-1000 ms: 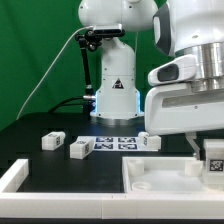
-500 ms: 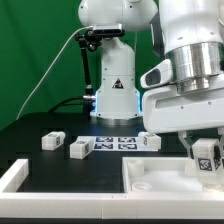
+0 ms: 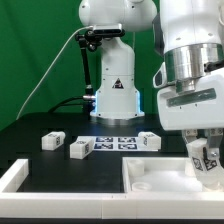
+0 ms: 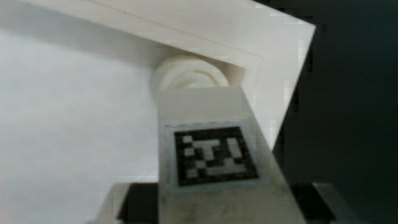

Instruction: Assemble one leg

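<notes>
- End effector (image 3: 205, 163) pinches one leg (image 3: 208, 158) between its fingers, tag side visible.
- Leg is above the white panel (image 3: 150, 186), on the exterior view's right.
- Wrist view: leg (image 4: 214, 130) points at a rounded boss (image 4: 192, 72) in the panel's corner; contact cannot be told.
- Three loose legs (image 3: 80, 149) lie on the desk (image 3: 40, 160) near the marker board (image 3: 115, 143).

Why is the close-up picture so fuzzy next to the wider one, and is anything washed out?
Wrist view: the leg sits very close to the camera, so its tag looks soft, and the white panel behind is washed out, nearly featureless. Exterior view: even light, the near arm slightly blurred, the loose legs on the dark table sharper.
</notes>
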Robot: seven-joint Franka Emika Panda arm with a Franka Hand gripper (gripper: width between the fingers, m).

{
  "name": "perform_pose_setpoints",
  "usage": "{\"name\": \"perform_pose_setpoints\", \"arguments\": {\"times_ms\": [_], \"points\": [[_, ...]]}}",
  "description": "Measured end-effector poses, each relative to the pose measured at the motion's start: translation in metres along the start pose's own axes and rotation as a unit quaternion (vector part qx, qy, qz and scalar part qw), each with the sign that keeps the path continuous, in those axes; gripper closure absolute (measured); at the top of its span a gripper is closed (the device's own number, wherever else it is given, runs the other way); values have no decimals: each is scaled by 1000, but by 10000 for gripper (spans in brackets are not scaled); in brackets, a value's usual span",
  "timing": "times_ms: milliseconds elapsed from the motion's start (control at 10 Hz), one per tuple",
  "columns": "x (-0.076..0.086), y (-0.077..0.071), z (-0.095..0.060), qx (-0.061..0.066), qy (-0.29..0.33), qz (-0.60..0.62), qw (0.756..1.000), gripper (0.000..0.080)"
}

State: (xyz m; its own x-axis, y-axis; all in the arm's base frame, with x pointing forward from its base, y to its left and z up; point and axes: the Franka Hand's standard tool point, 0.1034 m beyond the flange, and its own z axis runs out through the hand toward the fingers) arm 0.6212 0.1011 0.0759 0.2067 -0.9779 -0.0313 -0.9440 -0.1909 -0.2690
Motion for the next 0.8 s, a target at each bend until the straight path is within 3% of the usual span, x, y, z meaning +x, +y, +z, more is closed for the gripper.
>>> {"name": "perform_pose_setpoints", "arguments": {"times_ms": [300,600,800], "points": [[-2,3,-1,-4,-1,126,992,502],[-20,1,2,-2,-12,243,970,502],[-22,0,2,-1,-16,252,968,502]]}}
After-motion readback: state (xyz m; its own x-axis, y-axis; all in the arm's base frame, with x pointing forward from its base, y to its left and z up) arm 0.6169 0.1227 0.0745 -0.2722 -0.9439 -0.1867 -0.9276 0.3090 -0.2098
